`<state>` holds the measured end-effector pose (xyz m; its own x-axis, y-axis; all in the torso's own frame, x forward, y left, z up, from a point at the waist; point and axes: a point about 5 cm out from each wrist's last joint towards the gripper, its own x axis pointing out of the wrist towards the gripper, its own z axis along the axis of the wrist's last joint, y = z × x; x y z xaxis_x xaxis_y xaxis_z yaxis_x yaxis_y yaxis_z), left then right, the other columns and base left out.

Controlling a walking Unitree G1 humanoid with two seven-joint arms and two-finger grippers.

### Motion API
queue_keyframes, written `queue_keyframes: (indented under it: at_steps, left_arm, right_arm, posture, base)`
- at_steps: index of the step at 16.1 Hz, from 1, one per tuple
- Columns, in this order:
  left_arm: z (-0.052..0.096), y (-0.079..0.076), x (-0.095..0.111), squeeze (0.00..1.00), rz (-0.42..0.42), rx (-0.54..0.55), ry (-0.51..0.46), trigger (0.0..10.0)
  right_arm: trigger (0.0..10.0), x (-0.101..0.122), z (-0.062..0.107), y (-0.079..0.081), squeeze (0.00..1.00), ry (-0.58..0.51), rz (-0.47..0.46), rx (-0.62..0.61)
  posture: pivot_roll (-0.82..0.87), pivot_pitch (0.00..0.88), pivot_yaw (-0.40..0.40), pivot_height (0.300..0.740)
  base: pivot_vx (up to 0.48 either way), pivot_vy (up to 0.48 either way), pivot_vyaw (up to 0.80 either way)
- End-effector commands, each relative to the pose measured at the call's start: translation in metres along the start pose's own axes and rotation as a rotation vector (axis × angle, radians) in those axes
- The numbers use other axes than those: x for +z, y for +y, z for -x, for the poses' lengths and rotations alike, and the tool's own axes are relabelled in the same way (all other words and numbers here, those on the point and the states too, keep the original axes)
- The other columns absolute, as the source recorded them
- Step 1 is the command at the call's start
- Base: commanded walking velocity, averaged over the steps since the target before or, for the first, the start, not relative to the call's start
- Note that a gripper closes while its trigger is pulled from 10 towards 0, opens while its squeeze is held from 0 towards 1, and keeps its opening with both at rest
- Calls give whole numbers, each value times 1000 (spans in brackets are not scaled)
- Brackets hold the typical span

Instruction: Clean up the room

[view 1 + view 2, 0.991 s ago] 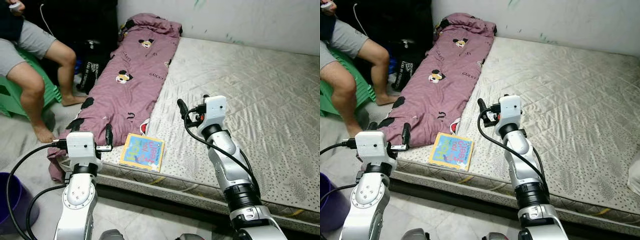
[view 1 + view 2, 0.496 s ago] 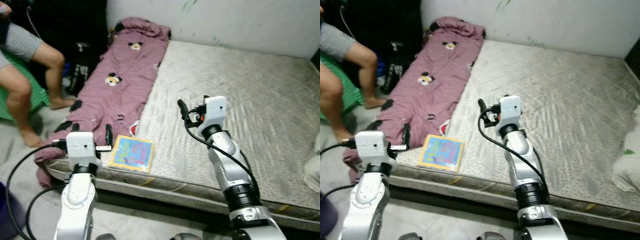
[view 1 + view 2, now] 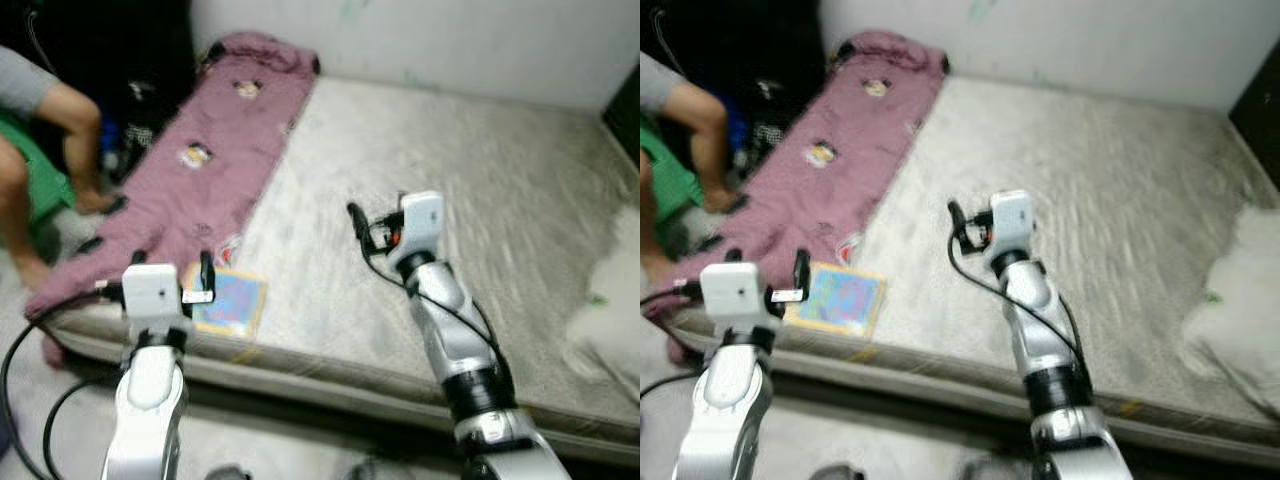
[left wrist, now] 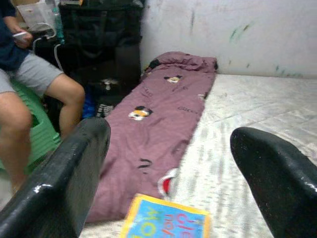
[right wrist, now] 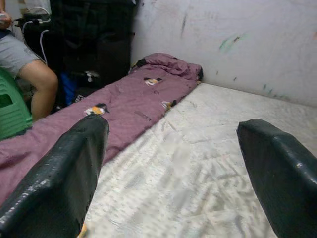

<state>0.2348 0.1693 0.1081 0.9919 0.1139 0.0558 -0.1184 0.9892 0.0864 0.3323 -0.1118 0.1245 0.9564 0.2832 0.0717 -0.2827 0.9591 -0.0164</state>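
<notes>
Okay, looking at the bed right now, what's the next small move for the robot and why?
Probably keep moving the whole robot right along the bed, past the picture book, towards the white bundle. The book lies loose near the mattress edge beside the purple blanket, just ahead of the left gripper, whose fingers are open and empty. The right gripper is open too, but over bare mattress.

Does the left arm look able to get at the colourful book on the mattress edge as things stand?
Probably yes. The left gripper is open and sits just beside the book, which lies flat near the mattress edge with nothing on top. The purple blanket lies alongside, not over it.
</notes>
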Motion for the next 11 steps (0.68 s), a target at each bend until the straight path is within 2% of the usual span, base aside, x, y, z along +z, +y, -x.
queue_keyframes:
  at_steps: [1,5,7,11]
  left_arm:
    - [0,-4,1,0,5,-13,0,10000]
    - [-1,-4,1,0,2,-16,-4,10000]
    - [-1,-4,2,0,15,-15,-9,10000]
    - [-3,0,3,0,-12,14,-22,10000]
  right_arm:
    - [10000,0,2,-10,0,6,15,-29]
    - [10000,-1,1,-10,0,6,15,-31]
    - [10000,-1,1,-10,0,6,15,-32]
    - [10000,-1,1,-10,0,5,11,-31]
  posture:
    - [-28,0,-30,740]
    - [-29,0,-28,740]
    - [-29,0,-27,740]
    - [-28,0,-27,740]
  base:
    - [0,-371,0]
    - [0,-350,0]
    - [0,0,0]
    - [0,0,0]
